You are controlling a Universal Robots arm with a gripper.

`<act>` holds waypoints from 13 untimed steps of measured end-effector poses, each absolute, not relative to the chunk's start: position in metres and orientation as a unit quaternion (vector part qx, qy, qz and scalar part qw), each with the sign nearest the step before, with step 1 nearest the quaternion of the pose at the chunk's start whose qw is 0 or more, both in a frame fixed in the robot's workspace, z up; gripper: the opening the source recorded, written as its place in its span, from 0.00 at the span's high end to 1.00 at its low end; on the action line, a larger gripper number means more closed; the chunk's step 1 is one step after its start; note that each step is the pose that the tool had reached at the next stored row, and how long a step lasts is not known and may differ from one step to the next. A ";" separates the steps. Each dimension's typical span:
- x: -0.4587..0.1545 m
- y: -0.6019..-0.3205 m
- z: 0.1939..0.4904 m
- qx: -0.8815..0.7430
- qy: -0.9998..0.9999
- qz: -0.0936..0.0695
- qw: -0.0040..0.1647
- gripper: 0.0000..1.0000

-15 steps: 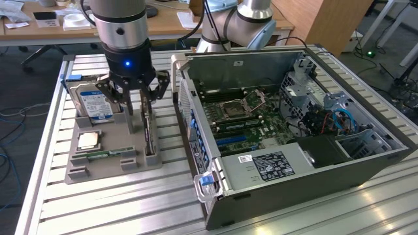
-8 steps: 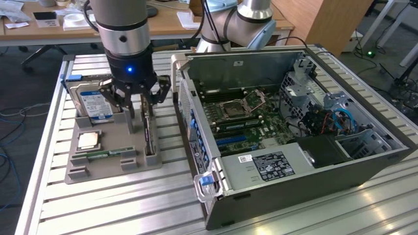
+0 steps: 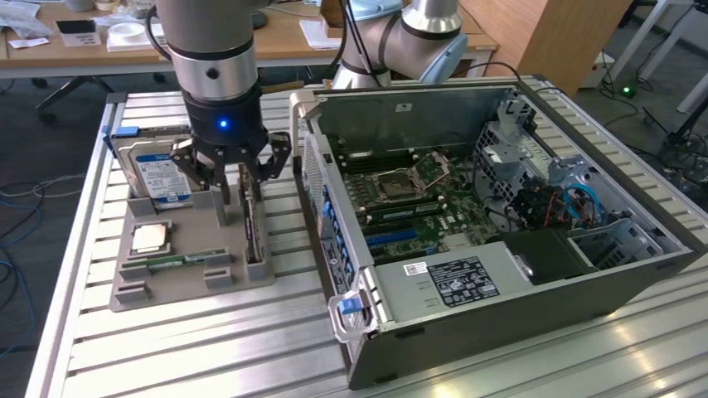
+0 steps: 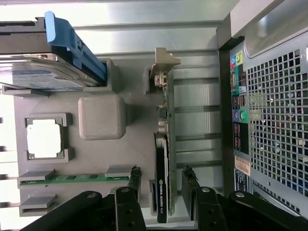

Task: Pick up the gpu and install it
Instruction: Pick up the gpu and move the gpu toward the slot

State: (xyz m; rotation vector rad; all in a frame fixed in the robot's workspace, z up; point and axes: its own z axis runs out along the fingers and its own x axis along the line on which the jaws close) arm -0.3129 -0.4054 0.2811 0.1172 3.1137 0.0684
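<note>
So far nothing is installed: the end effector [image 4: 162, 171], fingers spread open, straddles the gpu [image 4: 162, 192] standing on edge in the gray tray [image 3: 182, 278], not yet gripped.

Slatted metal table [image 3: 199, 348] with grey tray [image 3: 205, 242] beside open computer case [image 3: 531, 298]

1. Thin black-faced green gpu card [image 4: 162, 192] stands on edge in the grey plastic holder tray [image 4: 130, 91], with a free gap on each face.
2. Black gripper [image 4: 162, 171] straddles it, jaws wide, not touching.
3. Dark grey metal computer case [image 4: 222, 120] is close on one side, so clearance is tight.
4. Grey square textured block [image 4: 101, 117] stands on the other side, apart.
</note>
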 end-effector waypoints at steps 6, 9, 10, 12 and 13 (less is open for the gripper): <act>-0.313 -0.405 0.280 0.038 0.999 0.022 0.013 0.53; -0.312 -0.405 0.279 0.038 0.999 0.022 0.013 0.53; -0.312 -0.405 0.278 0.038 0.999 0.022 0.013 0.53; -0.312 -0.405 0.276 0.038 0.999 0.022 0.013 0.53; -0.312 -0.405 0.275 0.038 0.999 0.022 0.013 0.53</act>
